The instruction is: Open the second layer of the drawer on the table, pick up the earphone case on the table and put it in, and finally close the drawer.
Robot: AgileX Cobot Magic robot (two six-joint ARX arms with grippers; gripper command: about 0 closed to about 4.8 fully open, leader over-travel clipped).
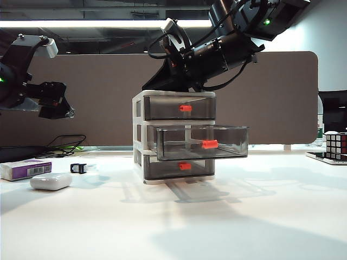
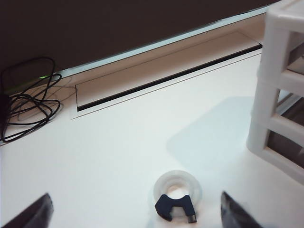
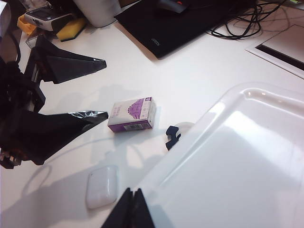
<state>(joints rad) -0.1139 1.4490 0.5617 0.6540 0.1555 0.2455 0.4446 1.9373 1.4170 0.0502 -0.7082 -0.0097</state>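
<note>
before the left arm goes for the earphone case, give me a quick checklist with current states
1. second layer pulled out of the drawer: ok
2. its tray clear to receive the case: ok, looks empty
3. earphone case free on the table, beside the purple box: ok
4. left gripper open, raised at left, nothing held: ok
5. right gripper shut over the drawer top, clear of the tray front: ok
6. black clip out of the approach path: cannot tell

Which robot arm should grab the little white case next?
Probably the left: its open fingers hang over the table's left side near the earphone case. The right gripper, fingers together, sits above the drawer.
</note>
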